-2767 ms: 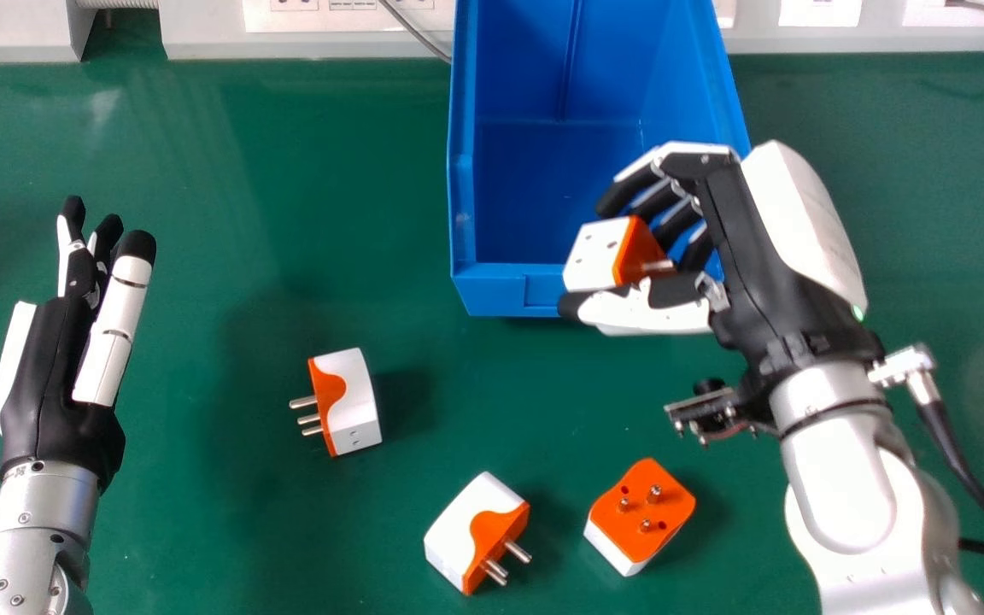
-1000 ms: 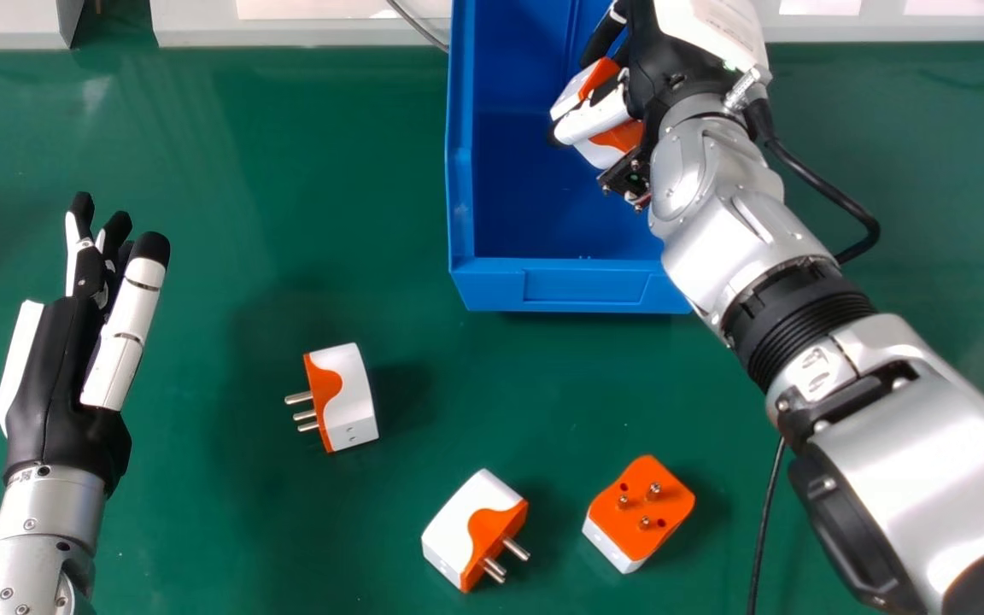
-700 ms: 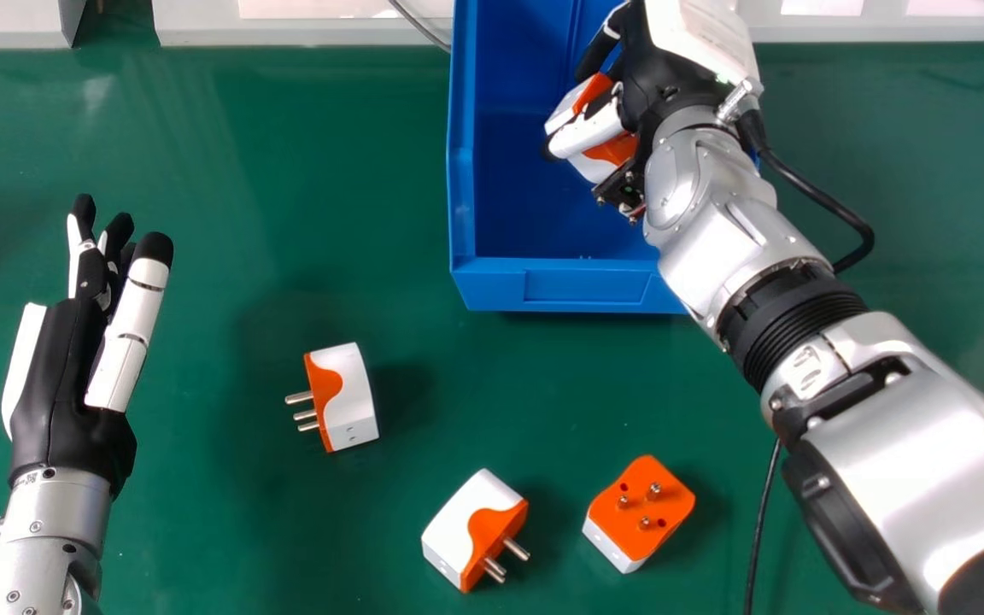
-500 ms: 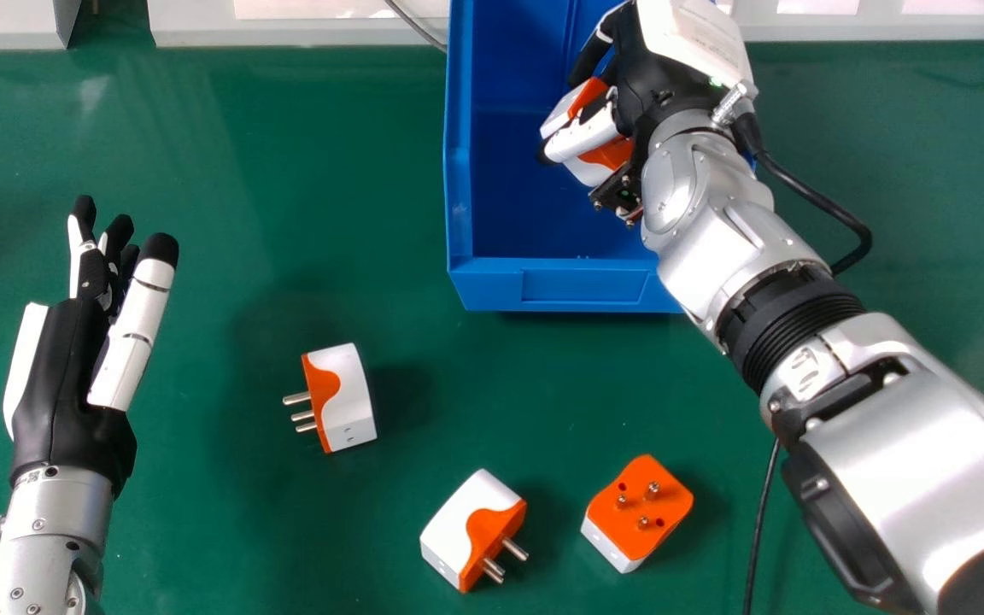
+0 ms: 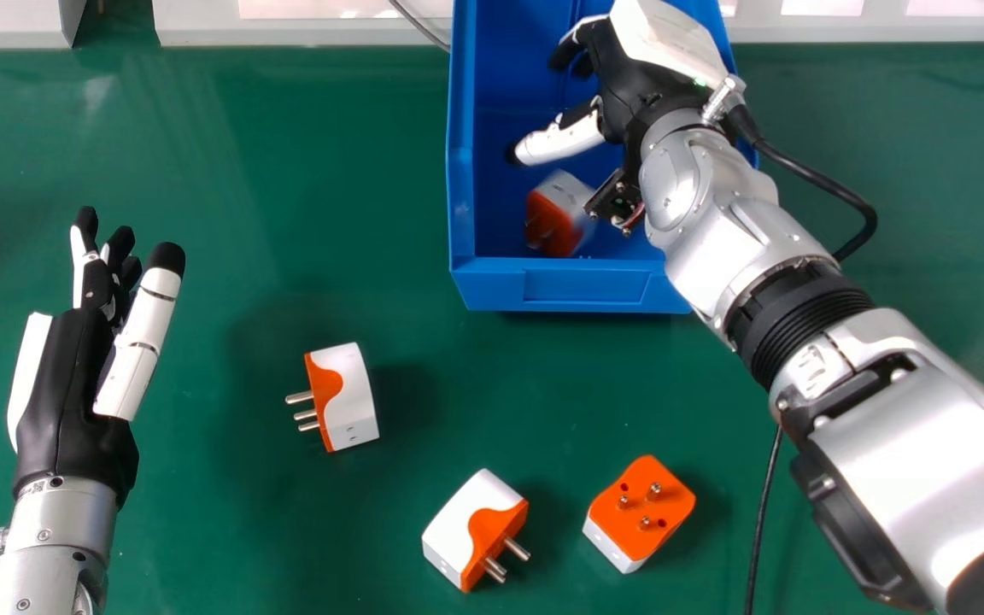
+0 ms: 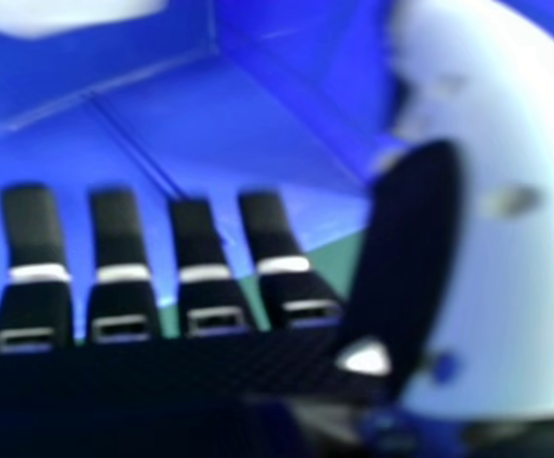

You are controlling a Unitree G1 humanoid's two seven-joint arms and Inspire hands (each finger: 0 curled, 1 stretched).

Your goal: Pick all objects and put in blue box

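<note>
"That blue box (image 5: 492, 290) looks like smooth plastic."
"So do the plug adapters (image 5: 354, 401), with shiny metal pins (image 5: 518, 549)."
"And the green tabletop (image 5: 202, 128)?"
"Smooth, faintly glossy; the right forearm (image 5: 718, 201) gleams like metal."

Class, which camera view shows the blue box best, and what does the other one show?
The head view: the blue box appears with its front wall and much of its inside, though the right hand covers part. The right hand view gives blue inner surfaces close up, behind the fingers.
</note>
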